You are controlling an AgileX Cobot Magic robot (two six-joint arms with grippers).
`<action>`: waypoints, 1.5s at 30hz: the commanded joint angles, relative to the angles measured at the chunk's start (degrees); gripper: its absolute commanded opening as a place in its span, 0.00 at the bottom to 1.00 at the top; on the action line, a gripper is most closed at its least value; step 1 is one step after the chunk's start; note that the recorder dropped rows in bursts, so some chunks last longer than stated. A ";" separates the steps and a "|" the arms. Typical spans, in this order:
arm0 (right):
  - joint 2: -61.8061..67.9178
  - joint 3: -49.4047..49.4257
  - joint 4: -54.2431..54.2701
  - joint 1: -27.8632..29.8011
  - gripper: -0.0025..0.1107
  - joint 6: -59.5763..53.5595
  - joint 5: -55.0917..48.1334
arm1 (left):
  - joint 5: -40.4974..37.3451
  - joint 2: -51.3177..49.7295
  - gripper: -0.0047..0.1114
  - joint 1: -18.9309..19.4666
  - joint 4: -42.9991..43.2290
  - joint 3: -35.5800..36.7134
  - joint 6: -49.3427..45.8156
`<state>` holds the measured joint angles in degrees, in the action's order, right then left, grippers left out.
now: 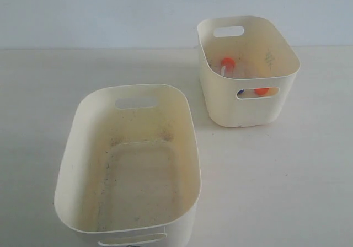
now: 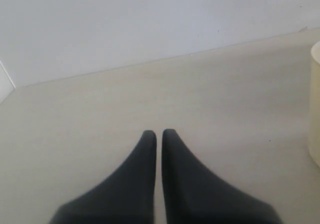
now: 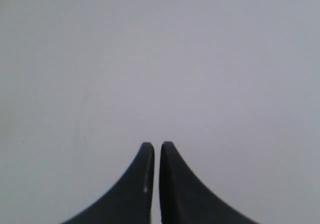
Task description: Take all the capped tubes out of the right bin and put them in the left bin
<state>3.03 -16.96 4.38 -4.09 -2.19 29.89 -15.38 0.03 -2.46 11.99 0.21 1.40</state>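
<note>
The smaller, taller cream right bin point(image 1: 251, 112) stands at the back right. Inside it an orange-capped tube point(image 1: 226, 65) leans against the near-left wall, and another orange cap point(image 1: 261, 91) shows through the front handle slot. The larger left bin point(image 1: 71, 164) sits front left; its speckled floor holds no tubes. Neither arm appears in the exterior view. My left gripper point(image 2: 159, 133) is shut and empty above bare table, with a cream bin edge point(image 2: 315, 109) at the side of its view. My right gripper point(image 3: 157, 145) is shut and empty, facing only a plain pale surface.
A pale wall point(image 1: 110, 10) rises behind the light table point(image 1: 276, 181). The two bins stand apart, with a strip of table between them. A white object's corner point(image 2: 5, 81) shows at the edge of the left wrist view.
</note>
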 commanded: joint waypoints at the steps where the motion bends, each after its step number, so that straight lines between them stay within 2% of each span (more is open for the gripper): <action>1: 8.31 -15.19 0.03 0.28 0.06 -4.44 -20.65 | 0.43 -0.03 0.08 -0.08 -0.21 -0.21 0.76; 5: 19.12 -27.56 0.03 0.28 0.06 -5.91 -45.41 | 0.43 -0.03 0.08 -0.08 -0.21 -0.21 0.76; 8: 26.54 -31.43 0.03 0.28 0.06 -5.79 -52.96 | 0.43 -0.03 0.08 -0.08 -0.21 -0.21 0.76; 20: 39.98 -31.80 0.03 0.28 0.06 -5.79 -44.64 | 0.43 -0.03 0.08 -0.08 -0.21 -0.21 0.76; 30: 49.48 -31.70 1.47 0.17 0.05 -2.65 -46.13 | 0.43 -0.03 0.08 -0.08 -0.21 -0.21 0.76; 32: 54.57 -33.70 5.39 0.17 0.02 -3.05 -50.14 | 0.43 -0.03 0.08 -0.08 -0.21 -0.21 0.76; 38: 73.51 -52.05 6.01 0.07 0.02 -4.59 -71.24 | 0.43 -0.03 0.08 -0.08 -0.21 -0.21 0.76; 45: 95.39 -79.02 7.91 0.07 0.02 4.75 -90.65 | 0.43 -0.03 0.08 -0.08 -0.21 -0.21 0.76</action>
<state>94.26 -89.75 11.27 -4.09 0.98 -55.84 -15.38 0.03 -2.46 11.99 0.21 1.40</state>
